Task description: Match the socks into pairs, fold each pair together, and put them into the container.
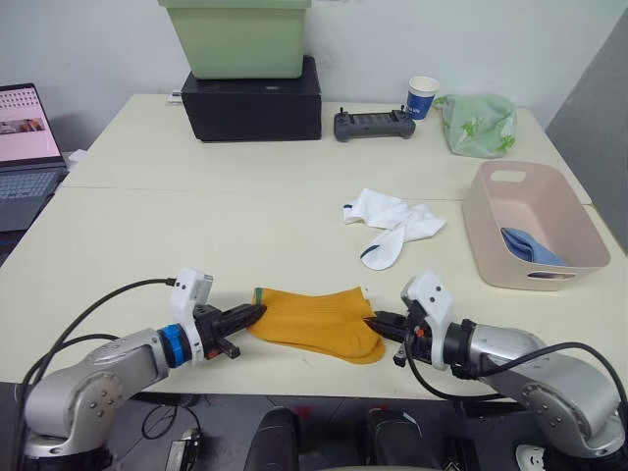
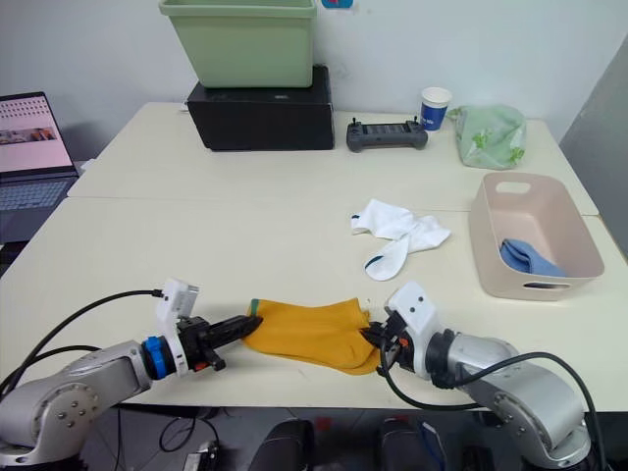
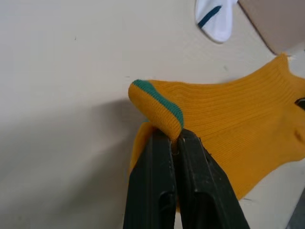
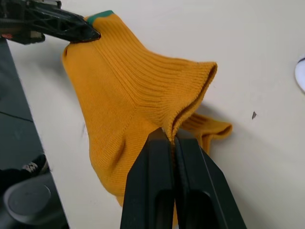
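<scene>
Two mustard-orange socks lie stacked near the table's front edge, a green mark at their left end. My left gripper is shut on that left end, and in the left wrist view its fingers pinch the green-marked fabric. On the opposite end my right gripper is shut, pinching a raised fold of orange sock. Two white socks lie crumpled further back at centre right. The pink container at the right holds light blue socks.
A green bin sits on a black box at the back. A black controller, a paper cup and a pale green cloth bag stand at the back right. A laptop is at the far left.
</scene>
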Motion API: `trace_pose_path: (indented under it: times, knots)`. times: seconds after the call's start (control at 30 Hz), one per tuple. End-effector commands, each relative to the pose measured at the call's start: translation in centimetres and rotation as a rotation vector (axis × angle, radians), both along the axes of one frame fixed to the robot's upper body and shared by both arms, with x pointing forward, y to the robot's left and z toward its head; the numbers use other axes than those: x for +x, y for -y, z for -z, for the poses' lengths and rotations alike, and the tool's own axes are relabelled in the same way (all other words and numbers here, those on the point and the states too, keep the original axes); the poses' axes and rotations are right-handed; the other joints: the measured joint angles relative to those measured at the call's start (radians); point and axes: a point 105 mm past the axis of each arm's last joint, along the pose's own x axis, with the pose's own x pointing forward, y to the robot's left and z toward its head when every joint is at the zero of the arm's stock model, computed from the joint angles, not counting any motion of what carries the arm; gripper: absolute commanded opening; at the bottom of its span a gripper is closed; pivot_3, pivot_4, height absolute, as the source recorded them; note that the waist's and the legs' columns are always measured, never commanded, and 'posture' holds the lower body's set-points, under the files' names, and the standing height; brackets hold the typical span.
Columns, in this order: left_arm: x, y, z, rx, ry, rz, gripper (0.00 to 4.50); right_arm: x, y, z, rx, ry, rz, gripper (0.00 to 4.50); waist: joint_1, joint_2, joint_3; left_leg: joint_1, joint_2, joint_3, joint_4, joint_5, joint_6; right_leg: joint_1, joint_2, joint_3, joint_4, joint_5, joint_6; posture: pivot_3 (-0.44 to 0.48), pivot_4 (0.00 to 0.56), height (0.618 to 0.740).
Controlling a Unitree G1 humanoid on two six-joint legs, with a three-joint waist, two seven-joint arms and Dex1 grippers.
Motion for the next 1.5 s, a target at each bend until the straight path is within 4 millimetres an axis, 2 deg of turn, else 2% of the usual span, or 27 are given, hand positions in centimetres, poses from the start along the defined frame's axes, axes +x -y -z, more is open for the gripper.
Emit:
trace_pose_path:
  times: [0.03,0.1,0.13,0.17,0.23,0.33,0.47,0.57,0.63,0.7,0.73,0.8,0.9,1.0,1.07,1.13,1.2,1.4,1.5]
  knots:
    - [0.4,0.0,0.5,0.028,0.041,-0.005,0.0,-0.1,0.2,0.7,-0.039,0.003,-0.008,0.06,0.0,0.0,0.0,0.0,0.0,0.0,0.0,0.0,0.0,0.0,0.0,0.0,0.0,0.0,0.0,0.0,0.15,0.735]
    - [0.7,-0.5,0.6,0.037,0.04,-0.03,0.0,0.0,0.4,0.8,-0.042,0.0,0.009,0.06,0.0,0.0,0.0,0.0,0.0,0.0,0.0,0.0,0.0,0.0,0.0,0.0,0.0,0.0,0.0,0.0,0.15,0.735]
    - [0.5,-0.5,0.5,0.044,0.035,-0.016,0.24,0.1,0.7,0.8,-0.048,0.011,0.026,0.02,0.0,0.0,0.0,0.0,0.0,0.0,0.0,0.0,0.0,0.0,0.0,0.0,0.0,0.0,0.0,0.0,0.15,0.735]
    - [0.2,-0.2,0.2,0.035,0.035,0.011,0.53,0.3,0.9,0.7,-0.054,0.027,0.039,0.24,0.0,0.0,0.0,0.0,0.0,0.0,0.0,0.0,0.0,0.0,0.0,0.0,0.0,0.0,0.0,0.0,0.15,0.735]
    - [-0.3,0.1,-0.1,0.029,0.031,0.048,1.1,0.8,1.4,0.3,-0.057,0.056,0.068,0.76,0.0,0.0,0.0,0.0,0.0,0.0,0.0,0.0,0.0,0.0,0.0,0.0,0.0,0.0,0.0,0.0,0.15,0.735]
    - [-0.2,-0.6,-0.8,0.034,0.086,-0.004,2.11,1.3,2.1,-0.6,-0.043,0.09,0.093,1.78,0.0,0.0,0.0,0.0,0.0,0.001,0.0,0.0,0.0,0.0,0.0,0.0,0.0,0.0,0.0,0.0,0.15,0.735]
    - [-0.9,-2.7,-3.2,-0.01,0.165,-0.024,3.43,0.8,2.7,-2.5,-0.028,0.131,0.021,3.23,0.0,0.0,0.0,0.0,0.0,0.0,-0.001,0.0,0.0,-0.001,0.0,0.0,0.0,0.0,0.0,0.0,0.15,0.735]
    - [-0.7,-3.9,-4.4,0.01,0.194,-0.011,3.47,0.7,2.5,-3.7,-0.013,0.163,-0.032,4.33,0.0,0.0,0.001,0.0,0.001,0.0,-0.001,0.0,0.0,-0.001,0.0,-0.001,0.0,0.0,0.0,0.0,0.15,0.735]
    - [-0.1,-4.4,-5.6,0.037,0.248,-0.001,3.47,0.6,1.8,-4.6,0.006,0.193,-0.085,4.46,0.0,0.0,0.001,0.0,0.0,0.0,-0.001,0.0,0.0,0.0,0.0,0.0,0.0,0.0,0.0,0.0,0.15,0.735]
    - [0.7,-2.5,-8.1,0.039,0.349,0.115,3.47,0.6,-0.2,-5.3,0.024,0.25,-0.167,4.46,0.0,-0.002,0.002,0.0,0.0,0.0,-0.001,0.0,0.0,0.0,0.0,0.0,0.0,0.0,0.0,0.0,0.15,0.735]
    - [0.6,-1.1,-8.6,0.021,0.365,0.192,3.47,0.6,-1.0,-5.2,0.024,0.264,-0.193,4.46,0.0,-0.002,0.002,0.0,0.0,0.0,0.0,0.0,0.0,0.0,0.0,0.0,0.0,0.0,0.0,0.0,0.15,0.735]
    - [0.3,1.1,-8.4,0.005,0.36,0.319,3.47,1.4,-2.1,-4.5,0.024,0.27,-0.191,4.06,0.001,-0.002,0.002,0.0,0.0,0.0,-0.001,0.0,0.0,0.0,0.001,-0.001,-0.001,0.0,0.0,0.0,0.15,0.735]
    - [0.0,2.4,-5.8,0.083,0.322,0.443,2.92,1.7,-3.5,-3.2,0.024,0.25,-0.227,3.21,-0.001,-0.002,0.002,0.0,-0.001,0.002,-0.001,0.0,0.0,0.0,0.0,0.001,-0.002,0.002,-0.003,0.0,0.15,0.735]
    - [0.9,2.3,-4.3,0.125,0.309,0.44,1.91,2.1,-4.3,-2.0,-0.012,0.252,-0.253,2.11,-0.004,-0.002,0.002,-0.001,0.0,0.003,-0.001,0.0,0.0,-0.002,0.0,0.001,-0.002,0.002,-0.004,0.0,0.15,0.735]
    - [1.5,2.4,-2.5,0.178,0.284,0.458,1.22,2.2,-4.6,-0.2,-0.059,0.217,-0.263,1.33,-0.002,-0.002,0.002,-0.001,0.001,0.001,-0.001,0.0,0.0,-0.003,0.001,0.0,0.0,0.002,-0.004,0.0,0.15,0.735]
    - [2.1,2.4,-0.8,0.227,0.26,0.454,0.56,2.0,-3.7,1.8,-0.121,0.162,-0.239,0.59,-0.001,-0.002,0.002,-0.001,0.001,0.001,-0.001,0.0,0.0,-0.002,0.003,-0.001,0.001,0.002,-0.004,0.0,0.15,0.735]
    - [2.4,2.5,0.1,0.241,0.24,0.443,0.04,1.9,-2.4,2.7,-0.159,0.128,-0.208,0.02,0.002,-0.002,0.002,-0.001,0.001,0.001,-0.001,0.0,0.0,-0.002,0.003,-0.001,0.0,0.002,-0.004,0.0,0.15,0.735]
    - [1.6,3.3,2.1,0.271,0.196,0.501,0.04,1.8,0.6,3.7,-0.234,0.076,-0.147,0.02,0.003,-0.002,0.001,-0.001,0.0,0.0,0.001,0.0,0.0,0.0,0.0,0.0,0.0,0.002,-0.004,0.0,0.15,0.735]
    - [1.8,2.6,3.0,0.309,0.185,0.461,0.04,1.7,1.8,3.6,-0.25,0.075,-0.131,0.02,0.003,-0.001,0.0,0.0,-0.001,0.001,0.001,0.0,0.0,0.001,0.0,0.0,-0.001,0.002,-0.004,0.0,0.15,0.735]
